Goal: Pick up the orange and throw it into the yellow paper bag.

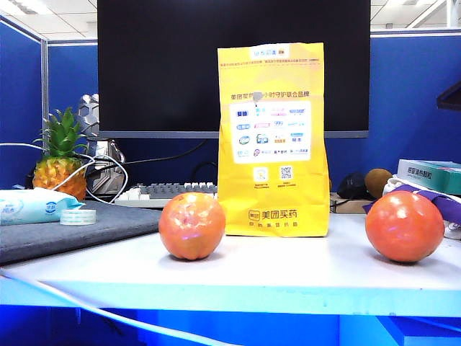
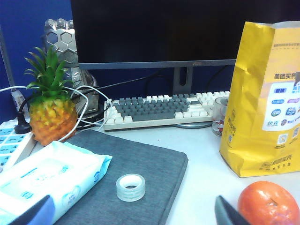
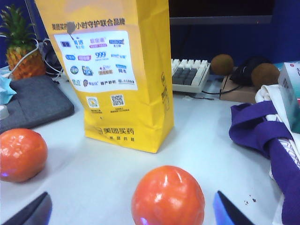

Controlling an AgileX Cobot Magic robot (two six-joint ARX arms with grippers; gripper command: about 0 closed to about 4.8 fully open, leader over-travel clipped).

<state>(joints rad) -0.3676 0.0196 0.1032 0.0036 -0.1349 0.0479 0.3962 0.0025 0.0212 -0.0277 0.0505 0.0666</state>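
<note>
Between my right fingers (image 3: 131, 213), which stand wide apart and hold nothing, sits the round, deep reddish-orange orange (image 3: 168, 197) on the white worktop (image 3: 220, 154), right of the tall yellow paper bag (image 3: 123, 70). My left fingers (image 2: 136, 215) also look spread and empty, beside the paler mottled orange fruit (image 2: 268, 202). I judge the right arm nearer.
</note>
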